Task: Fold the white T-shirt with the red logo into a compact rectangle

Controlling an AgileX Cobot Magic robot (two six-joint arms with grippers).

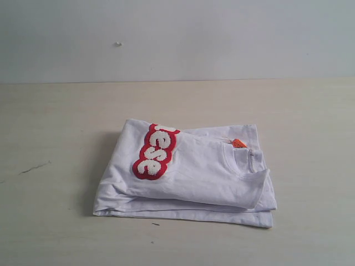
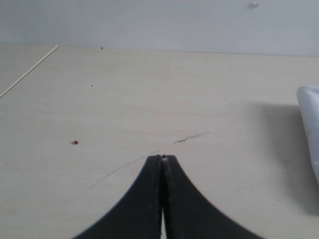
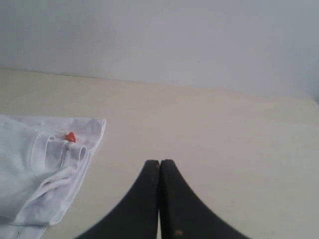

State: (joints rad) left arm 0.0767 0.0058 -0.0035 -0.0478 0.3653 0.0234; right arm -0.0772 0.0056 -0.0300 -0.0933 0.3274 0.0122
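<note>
The white T-shirt (image 1: 194,177) lies folded in a layered rectangle on the middle of the table. Its red logo (image 1: 155,152) shows on the top layer, part of it wrapping over the far fold. A small orange neck tag (image 1: 239,143) pokes out by the ribbed collar. Neither arm appears in the exterior view. My left gripper (image 2: 162,158) is shut over bare table, with an edge of the T-shirt (image 2: 310,124) off to one side. The right gripper (image 3: 160,162) is also shut and empty, with the T-shirt (image 3: 40,169) and its tag (image 3: 70,137) off to the left.
The tabletop (image 1: 55,221) is pale wood with a thin dark crack (image 1: 34,168), seen also as a crack (image 2: 190,137) just beyond the left gripper. A tiny red speck (image 2: 75,142) lies on the wood. A plain grey wall (image 1: 177,39) stands behind.
</note>
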